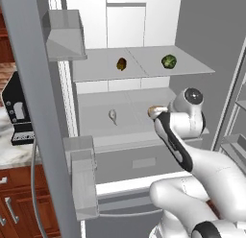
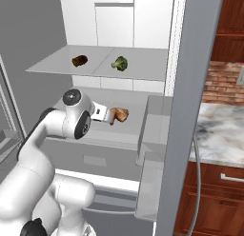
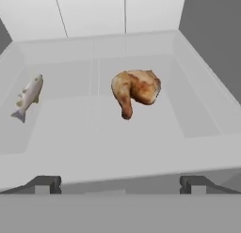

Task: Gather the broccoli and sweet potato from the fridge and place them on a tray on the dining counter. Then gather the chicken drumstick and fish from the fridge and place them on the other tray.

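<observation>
Left base view: the fridge stands open. On the upper shelf the sweet potato lies left of the broccoli, well apart from it. On the lower shelf, below the upper shelf, the fish lies toward the left. The chicken drumstick shows partly at the right of that shelf, just beyond the arm's wrist, which blocks the end effector from this side. The arm reaches forward at lower-shelf height, so the lower shelf's items appear to be the ones addressed.

Right base view: the sweet potato and broccoli rest on the upper shelf, untouched. Below the upper shelf, the chicken drumstick lies just ahead of the hand. The bench with its marble top sits to the right, beyond the open fridge door. No tray is seen from here.

Hand view: the end effector is spread wide and carries nothing; its two tips stand at the front edge of the lower shelf. The chicken drumstick lies ahead, nearly centred between the tips, narrow end nearest the hand. The fish lies well to the drumstick's left. This alignment suggests an approach to the drumstick, though the vegetables are not yet gathered.
</observation>
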Motion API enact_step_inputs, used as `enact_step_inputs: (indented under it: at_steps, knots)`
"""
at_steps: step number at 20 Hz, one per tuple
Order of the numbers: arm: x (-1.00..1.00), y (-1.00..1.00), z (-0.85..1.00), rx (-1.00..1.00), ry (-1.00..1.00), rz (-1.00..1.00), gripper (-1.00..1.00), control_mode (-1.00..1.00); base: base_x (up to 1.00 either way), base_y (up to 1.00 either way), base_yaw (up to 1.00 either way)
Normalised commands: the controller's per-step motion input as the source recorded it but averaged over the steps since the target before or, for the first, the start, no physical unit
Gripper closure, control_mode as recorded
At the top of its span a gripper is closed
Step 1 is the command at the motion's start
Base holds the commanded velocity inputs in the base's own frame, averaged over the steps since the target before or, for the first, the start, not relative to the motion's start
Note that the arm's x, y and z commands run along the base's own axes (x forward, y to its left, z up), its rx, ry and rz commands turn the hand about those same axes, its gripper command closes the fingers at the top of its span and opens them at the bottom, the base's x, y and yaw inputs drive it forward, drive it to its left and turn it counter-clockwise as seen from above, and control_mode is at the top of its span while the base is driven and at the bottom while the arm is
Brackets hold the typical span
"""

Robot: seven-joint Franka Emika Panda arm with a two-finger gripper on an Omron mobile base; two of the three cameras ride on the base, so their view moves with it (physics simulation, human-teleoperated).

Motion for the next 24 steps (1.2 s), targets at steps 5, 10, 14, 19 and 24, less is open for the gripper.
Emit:
enact_step_inputs:
  at_steps: [5,10,14,19,24]
  knots:
    - [0.40,-0.01,-0.03,0.00,0.10,-0.06,-1.00,-1.00,0.00,0.00,0.00]
    - [0.38,0.00,-0.15,0.00,0.04,-0.06,-1.00,-1.00,0.00,0.00,0.00]
    - [0.33,0.00,-0.30,0.00,0.00,-0.02,-1.00,-1.00,0.00,0.00,0.00]
    - [0.24,0.00,-0.31,0.00,0.00,0.00,-1.00,-1.00,0.00,0.00,0.00]
    - [0.27,-0.01,-0.16,0.00,0.01,0.00,-1.00,-1.00,0.00,0.00,0.00]
